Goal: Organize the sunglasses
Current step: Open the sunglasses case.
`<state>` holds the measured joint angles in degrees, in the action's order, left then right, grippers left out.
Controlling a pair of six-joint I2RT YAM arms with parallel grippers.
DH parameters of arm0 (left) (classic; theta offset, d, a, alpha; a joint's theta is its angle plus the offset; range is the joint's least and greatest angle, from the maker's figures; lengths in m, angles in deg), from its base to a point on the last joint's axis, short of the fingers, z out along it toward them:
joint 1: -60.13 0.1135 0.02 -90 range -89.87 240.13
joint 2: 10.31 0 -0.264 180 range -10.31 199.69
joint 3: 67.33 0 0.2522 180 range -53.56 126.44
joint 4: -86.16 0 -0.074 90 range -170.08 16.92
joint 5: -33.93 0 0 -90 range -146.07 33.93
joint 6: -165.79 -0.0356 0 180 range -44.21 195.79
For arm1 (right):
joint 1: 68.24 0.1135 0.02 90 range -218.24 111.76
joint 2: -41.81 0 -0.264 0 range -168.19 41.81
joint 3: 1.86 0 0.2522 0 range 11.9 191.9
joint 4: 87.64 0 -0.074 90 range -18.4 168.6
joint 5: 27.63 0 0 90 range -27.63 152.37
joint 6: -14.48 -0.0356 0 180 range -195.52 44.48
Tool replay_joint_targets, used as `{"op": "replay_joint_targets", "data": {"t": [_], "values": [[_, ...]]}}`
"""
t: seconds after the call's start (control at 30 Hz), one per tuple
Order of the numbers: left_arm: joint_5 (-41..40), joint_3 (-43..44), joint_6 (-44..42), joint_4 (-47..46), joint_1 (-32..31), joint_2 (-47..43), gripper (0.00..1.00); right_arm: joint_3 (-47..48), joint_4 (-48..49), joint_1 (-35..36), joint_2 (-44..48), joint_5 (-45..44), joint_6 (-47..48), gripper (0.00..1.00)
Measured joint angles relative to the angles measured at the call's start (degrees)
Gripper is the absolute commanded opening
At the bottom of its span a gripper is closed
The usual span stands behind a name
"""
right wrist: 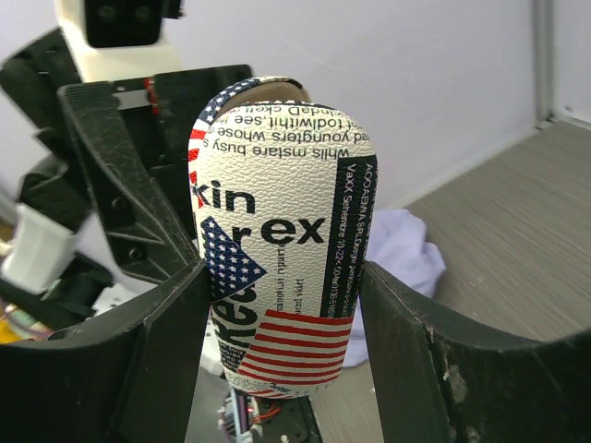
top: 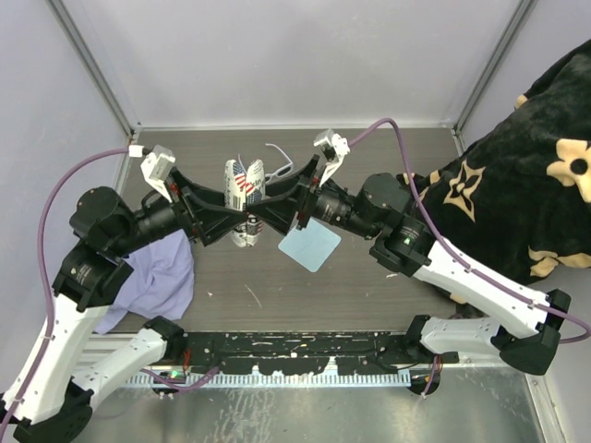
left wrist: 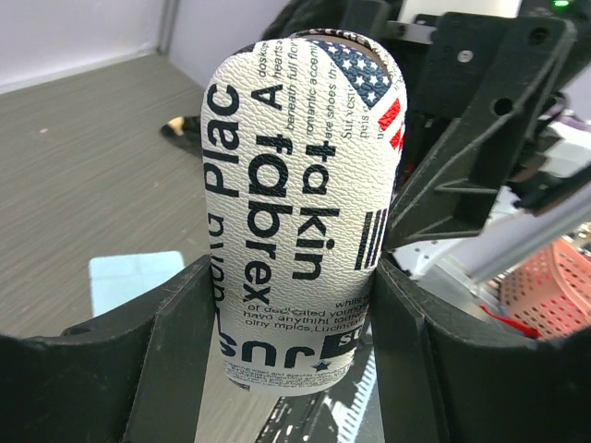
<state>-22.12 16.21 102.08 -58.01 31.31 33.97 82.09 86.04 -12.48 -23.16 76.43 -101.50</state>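
Observation:
The flag-patterned soft case [top: 246, 180] stands upright above the table's middle, held from both sides. My left gripper [top: 238, 201] is shut on its lower part; in the left wrist view the fingers [left wrist: 175, 332] press the case [left wrist: 295, 185] on both flanks. My right gripper [top: 268, 194] is shut on the same case [right wrist: 282, 221], one finger [right wrist: 397, 341] against each side. The sunglasses [top: 277, 153] lie on the table just behind the case, only thin white temple arms and part of the white front frame showing. A dark shape with a white bit [left wrist: 177, 129] lies on the table beyond the case; I cannot tell what it is.
A light blue square cloth [top: 309, 245] lies flat just in front of the right arm, seen too as a pale patch [left wrist: 129, 277]. A lavender cloth [top: 166, 272] is bunched by the left arm. A black flowered blanket [top: 526, 185] covers the right side. White walls close the back.

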Motion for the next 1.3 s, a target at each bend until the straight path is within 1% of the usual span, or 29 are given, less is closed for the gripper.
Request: {"op": "replay_joint_targets", "data": {"t": [0.27,0.3,0.4,0.47,0.57,0.63,0.8,0.87,0.9,0.93,1.03,1.17,1.3], "values": [[-12.0,1.27,-3.91,7.39,0.02,3.63,0.0,4.24,-10.23,-0.11,-4.63,-12.81,2.19,0.0],[-13.18,1.27,-4.31,8.15,0.04,4.09,0.02,4.57,-11.13,-0.11,-5.33,-13.92,2.25,0.0],[-15.63,1.27,-4.85,9.92,0.04,5.16,0.21,5.11,-12.72,-0.07,-6.84,-16.37,2.29,0.0],[-16.61,1.27,-4.94,10.49,0.07,5.73,0.42,5.2,-13.14,-0.02,-7.45,-17.64,2.29,0.0],[-17.35,1.18,-4.92,10.8,0.07,5.81,0.59,5.2,-13.2,0.13,-7.82,-18.62,2.27,0.0],[-17.42,0.98,-4.85,10.62,0.07,5.38,0.66,5.2,-13.09,0.33,-7.8,-18.8,2.32,0.0],[-17.18,0.15,-4.66,10.4,0.04,3.72,0.81,4.98,-12.81,0.28,-7.72,-19.82,2.93,0.0],[-16.74,-0.11,-4.44,10.32,0.04,2.91,0.86,4.68,-12.76,-0.02,-7.65,-20.55,3.43,0.0],[-16.24,-0.35,-4.33,10.21,0.04,2.34,0.87,4.37,-12.7,-0.13,-7.65,-20.83,3.67,0.0],[-15.74,-0.52,-4.17,10.03,0.04,1.84,0.92,4.09,-12.7,-0.22,-7.63,-20.9,3.82,0.0],[-15.02,-0.61,-3.78,9.86,0.04,1.18,0.99,3.45,-12.83,-0.5,-7.63,-20.87,4.61,0.01],[-14.8,-0.59,-3.21,10.14,0.04,0.74,1.0,2.12,-12.76,-0.48,-6.38,-20.9,7.48,0.03],[-17.09,-0.44,-2.97,13.11,0.04,0.11,0.99,-2.56,-11.32,-0.48,-1.22,-21.07,14.19,0.02]]}}
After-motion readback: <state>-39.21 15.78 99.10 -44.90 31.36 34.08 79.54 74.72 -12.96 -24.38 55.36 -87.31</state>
